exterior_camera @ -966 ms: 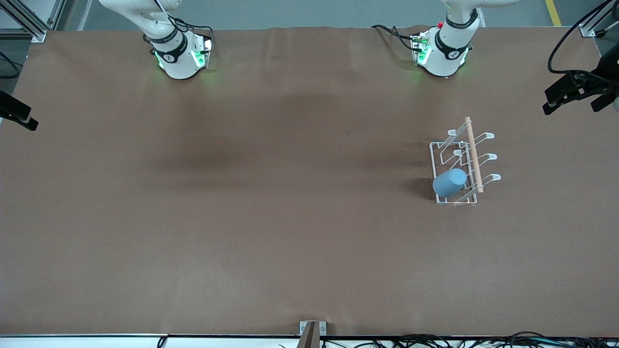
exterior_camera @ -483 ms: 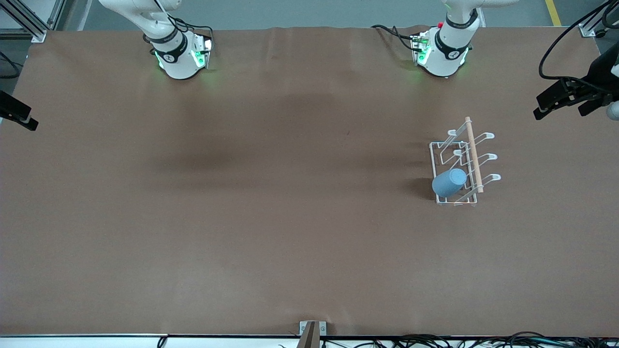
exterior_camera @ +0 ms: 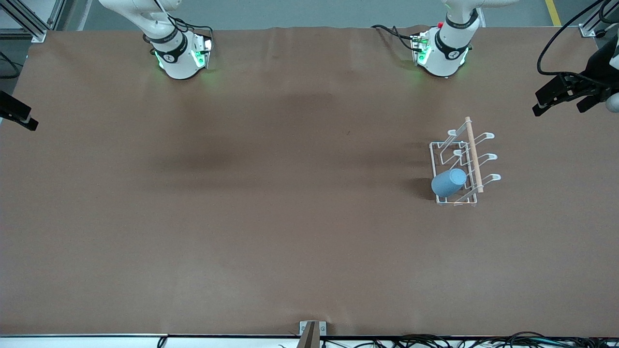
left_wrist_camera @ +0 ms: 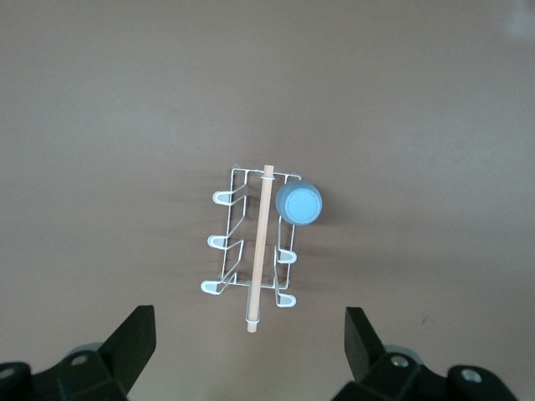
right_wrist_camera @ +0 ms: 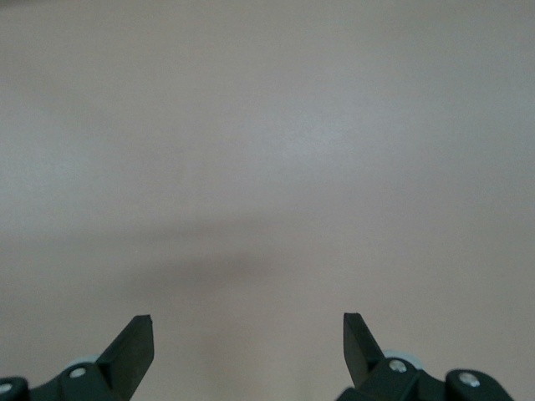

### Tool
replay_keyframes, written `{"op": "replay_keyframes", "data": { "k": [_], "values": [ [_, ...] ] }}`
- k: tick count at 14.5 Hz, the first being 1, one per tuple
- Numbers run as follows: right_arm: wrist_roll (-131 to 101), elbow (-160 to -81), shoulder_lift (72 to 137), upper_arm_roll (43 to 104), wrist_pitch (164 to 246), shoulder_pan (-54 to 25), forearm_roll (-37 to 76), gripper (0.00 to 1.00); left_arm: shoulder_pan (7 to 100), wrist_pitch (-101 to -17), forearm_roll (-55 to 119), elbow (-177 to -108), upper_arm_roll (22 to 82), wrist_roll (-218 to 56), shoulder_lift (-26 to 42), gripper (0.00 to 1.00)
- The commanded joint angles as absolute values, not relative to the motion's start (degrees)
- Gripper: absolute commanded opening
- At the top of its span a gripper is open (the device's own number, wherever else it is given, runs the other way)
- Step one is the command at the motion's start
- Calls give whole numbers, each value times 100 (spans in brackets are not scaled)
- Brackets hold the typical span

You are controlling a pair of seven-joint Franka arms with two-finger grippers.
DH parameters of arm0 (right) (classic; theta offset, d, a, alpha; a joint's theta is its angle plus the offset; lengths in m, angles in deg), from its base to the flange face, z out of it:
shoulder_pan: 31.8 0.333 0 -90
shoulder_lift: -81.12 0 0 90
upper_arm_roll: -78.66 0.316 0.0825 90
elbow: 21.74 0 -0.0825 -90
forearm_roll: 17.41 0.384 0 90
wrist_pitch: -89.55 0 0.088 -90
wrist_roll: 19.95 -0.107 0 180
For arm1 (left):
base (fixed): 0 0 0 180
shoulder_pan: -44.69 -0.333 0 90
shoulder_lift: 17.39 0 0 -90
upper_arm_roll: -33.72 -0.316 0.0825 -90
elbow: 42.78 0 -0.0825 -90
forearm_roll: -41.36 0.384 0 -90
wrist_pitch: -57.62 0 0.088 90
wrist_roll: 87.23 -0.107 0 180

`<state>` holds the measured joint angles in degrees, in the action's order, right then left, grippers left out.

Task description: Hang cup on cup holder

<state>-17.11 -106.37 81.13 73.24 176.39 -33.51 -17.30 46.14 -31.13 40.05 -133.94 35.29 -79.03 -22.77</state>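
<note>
The light-blue cup [exterior_camera: 449, 182] hangs tilted, mouth down, on a prong of the white wire cup holder [exterior_camera: 473, 154]. It is on the prong nearest the front camera, on the side toward the right arm's end. Both show in the left wrist view, the cup [left_wrist_camera: 299, 203] beside the holder's wooden rod [left_wrist_camera: 261, 242]. My left gripper [exterior_camera: 561, 102] is open and empty, up in the air over the left arm's end of the table, apart from the holder; it also shows in the left wrist view [left_wrist_camera: 249, 322]. My right gripper [exterior_camera: 17, 116] is open and empty over bare table [right_wrist_camera: 247, 322] and waits.
The brown table [exterior_camera: 271, 203] carries only the holder and cup. Both arm bases [exterior_camera: 179, 53] [exterior_camera: 442, 48] stand along the edge farthest from the front camera. Cables [exterior_camera: 435, 340] lie along the nearest edge.
My left gripper has shifted slightly toward the table's middle and the robots' bases. The cup, the holder and the right gripper have not moved.
</note>
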Motion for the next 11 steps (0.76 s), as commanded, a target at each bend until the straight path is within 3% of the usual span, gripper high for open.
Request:
{"op": "replay_keyframes", "data": {
  "k": [1, 11],
  "values": [
    [-1688, -10603, 8104, 7365, 17595, -3400, -1812, 100, 4600, -3212, 4022, -13437, 3530, -7931, -2355, 99],
    [-1688, -10603, 8104, 7365, 17595, -3400, -1812, 100, 4600, -3150, 4136, -13252, 3530, -8389, -2214, 99]
  ]
}}
